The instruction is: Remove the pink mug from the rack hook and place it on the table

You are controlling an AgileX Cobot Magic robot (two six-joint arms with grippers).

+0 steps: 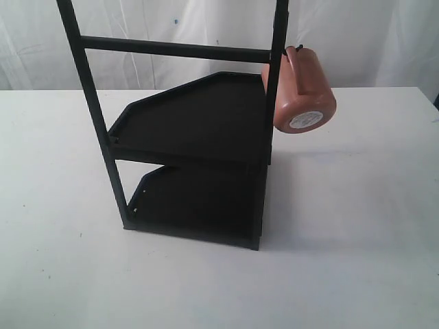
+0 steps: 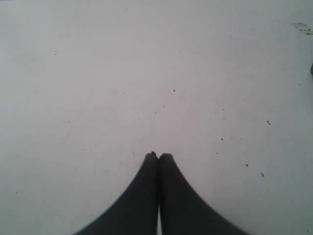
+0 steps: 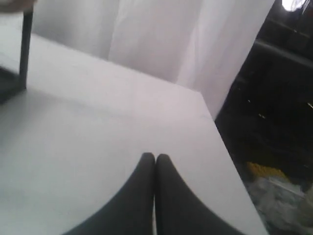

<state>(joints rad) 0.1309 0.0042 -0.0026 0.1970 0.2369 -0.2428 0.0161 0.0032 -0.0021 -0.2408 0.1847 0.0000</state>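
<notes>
The pink mug (image 1: 302,89) hangs by its handle from the rack hook (image 1: 296,49) on the right upright of the black rack (image 1: 199,130), its base with the white label turned towards the exterior camera. The rack stands on the white table (image 1: 357,226). Neither arm shows in the exterior view. In the left wrist view my left gripper (image 2: 159,155) is shut and empty over bare speckled table (image 2: 146,73). My right gripper (image 3: 155,156) is likewise shut and empty above the table (image 3: 98,127), with a rack post (image 3: 25,49) far off at one side.
White curtains (image 1: 206,27) hang behind the table. In the right wrist view the table's edge (image 3: 230,152) runs close beside the gripper, with dark floor space and clutter (image 3: 279,186) beyond it.
</notes>
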